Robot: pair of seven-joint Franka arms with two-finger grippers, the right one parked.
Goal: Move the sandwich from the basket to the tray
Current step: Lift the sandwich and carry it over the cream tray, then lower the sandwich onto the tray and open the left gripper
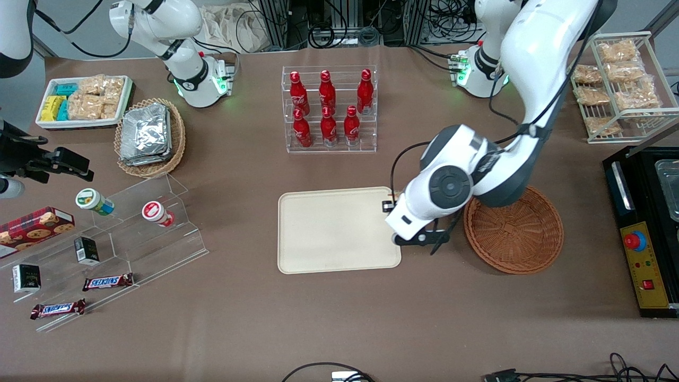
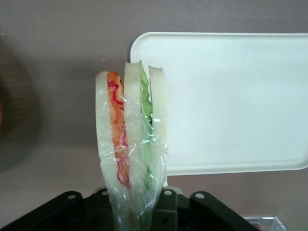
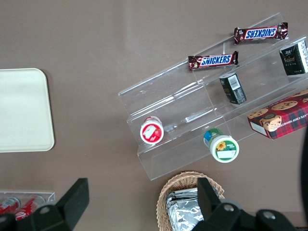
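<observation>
Plastic-wrapped sandwich (image 2: 132, 139) clamped upright in the fingers (image 2: 166, 207), beside tray (image 2: 231, 101).

A wide desk (image 1: 238, 329) covered in a matte brown sheet is seen filling nearly all of the front view; the same brown surface is seen in both wrist views. Along the desk's edge farthest from the front camera, a strip of grey floor (image 1: 69, 40) is visible. Upright aluminium frame profiles (image 1: 276, 21) and tangled black cables (image 1: 345, 34) are seen there too, beside a crumpled beige cloth (image 1: 228, 24). More black cables (image 1: 583, 375) are laid along the nearest edge. The scene is lit evenly from above, and only soft shadows are cast.
</observation>
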